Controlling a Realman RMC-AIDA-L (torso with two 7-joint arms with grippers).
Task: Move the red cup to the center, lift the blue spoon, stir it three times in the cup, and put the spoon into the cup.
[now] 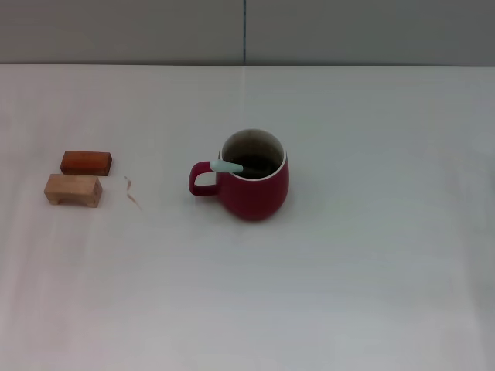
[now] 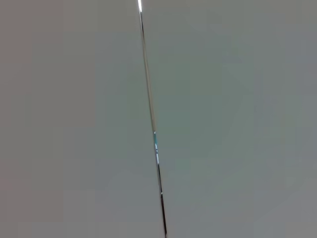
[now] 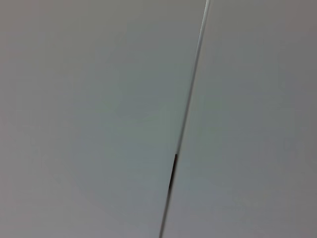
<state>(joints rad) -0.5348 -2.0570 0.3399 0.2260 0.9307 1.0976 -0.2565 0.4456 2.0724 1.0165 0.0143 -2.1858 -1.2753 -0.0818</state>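
Neither pincer shows up anywhere here, left or right, so I can't place anything relative to them and I can't tell whether they're released, clenched or grasping something. Going by the scene itself instead.

Nearest the robot the white worktop (image 1: 348, 309) is just a plain stretch of surface. Further out, roughly mid-worktop, sits the red cup (image 1: 255, 193), upright, loop handle sticking out toward the robot's left. Pale rim, dark inside. The blue spoon (image 1: 227, 166) is in the cup: the light-blue handle end pokes up over the rim on the handle side and leans against it, and the rest goes down into the dark interior where I can't make out the bowl.

Well off to the robot's left of the cup are two little blocks. The pale wooden block (image 1: 73, 190) is the nearer one, and the reddish-brown block (image 1: 86, 162) lies just behind it, close by but whether they touch I can't say. Between the blocks and the cup there's a thin squiggly scrap (image 1: 131, 190) lying flat on the worktop.

Farthest back is a grey wall (image 1: 348, 31) with a vertical seam (image 1: 245, 31). Both wrist views show only grey panels and a seam like it (image 2: 154, 134) (image 3: 185, 114).
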